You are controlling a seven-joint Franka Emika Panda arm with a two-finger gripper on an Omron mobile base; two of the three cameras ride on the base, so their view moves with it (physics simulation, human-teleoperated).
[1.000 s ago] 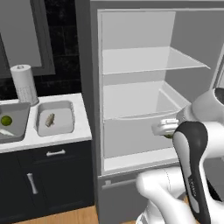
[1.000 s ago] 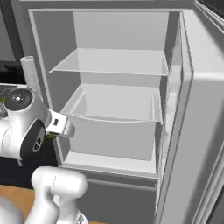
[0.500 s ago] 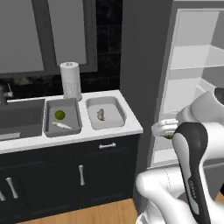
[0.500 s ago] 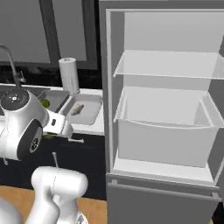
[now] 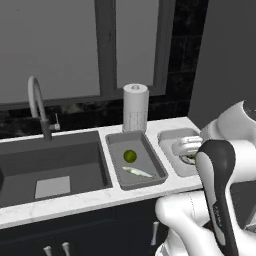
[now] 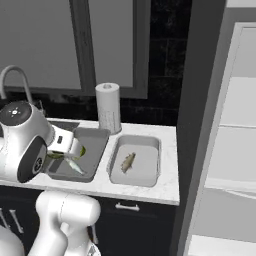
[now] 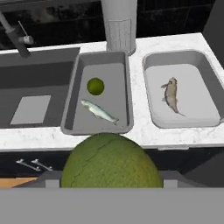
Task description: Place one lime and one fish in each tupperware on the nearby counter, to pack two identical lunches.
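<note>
My gripper (image 5: 189,152) is shut on a green lime (image 7: 111,162), which bulges large at the bottom of the hand view. It hovers near the counter's front edge, in front of both tupperwares. The right tupperware (image 7: 199,98) holds one fish (image 7: 171,95). The left tupperware (image 7: 71,107) holds a lime (image 7: 95,86) and a silvery fish (image 7: 99,111). From the right base view, the gripper (image 6: 75,149) overlaps the left tupperware (image 6: 96,144), and the right tupperware (image 6: 146,172) with its fish (image 6: 128,161) lies open to view.
A paper towel roll (image 5: 135,107) stands behind the tubs against the dark wall. The dark sink (image 5: 55,165) with its curved faucet (image 5: 37,100) lies to the left. The open fridge (image 6: 231,150) stands to the right of the counter's end.
The base has swung from the open fridge to the counter, so the whole picture shifted. Sink and both tubs have come into front view. The lime stays in the gripper.
</note>
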